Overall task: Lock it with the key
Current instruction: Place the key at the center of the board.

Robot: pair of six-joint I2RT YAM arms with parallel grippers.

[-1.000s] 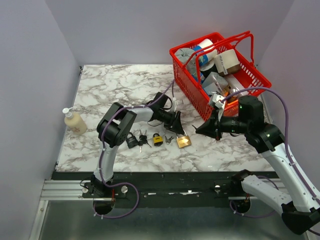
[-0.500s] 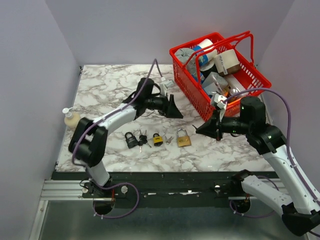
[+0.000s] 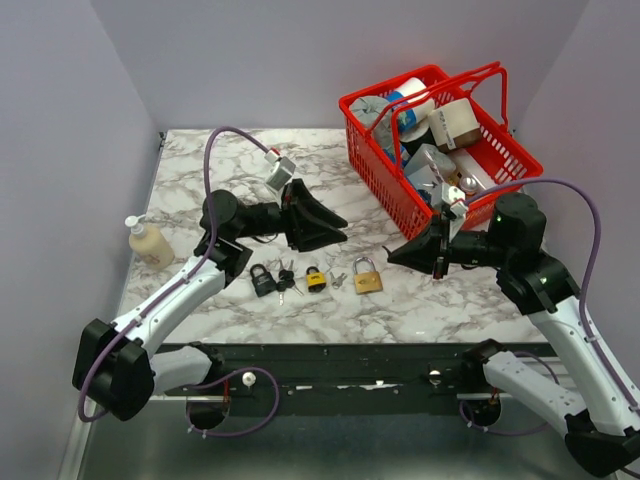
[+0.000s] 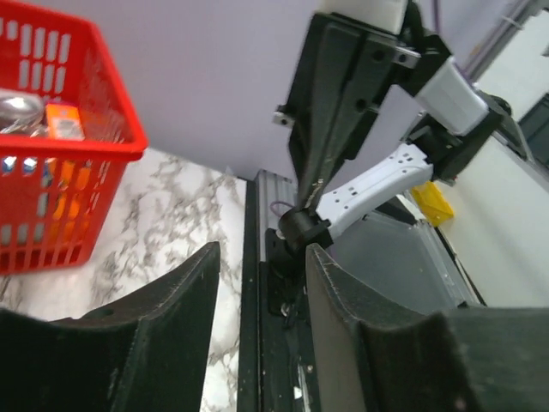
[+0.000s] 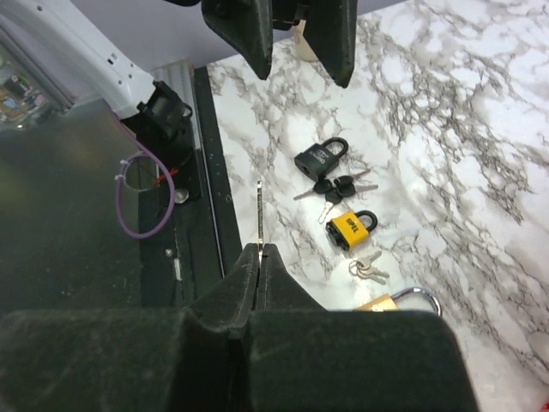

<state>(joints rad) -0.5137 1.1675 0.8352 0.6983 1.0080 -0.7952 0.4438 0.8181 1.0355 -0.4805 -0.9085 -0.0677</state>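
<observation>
Now the right gripper is pinched shut on a thin key over the worktop, while the left gripper hangs open and empty. Best steady the brass padlock, lying by the near edge's middle, before lining blade with keyway.

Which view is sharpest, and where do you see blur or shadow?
Top external: evenly lit and sharp throughout. Left wrist: the red basket looks slightly soft. Right wrist: the right gripper, shut on the key, is dark and blurred; the yellow padlock is crisp.
</observation>
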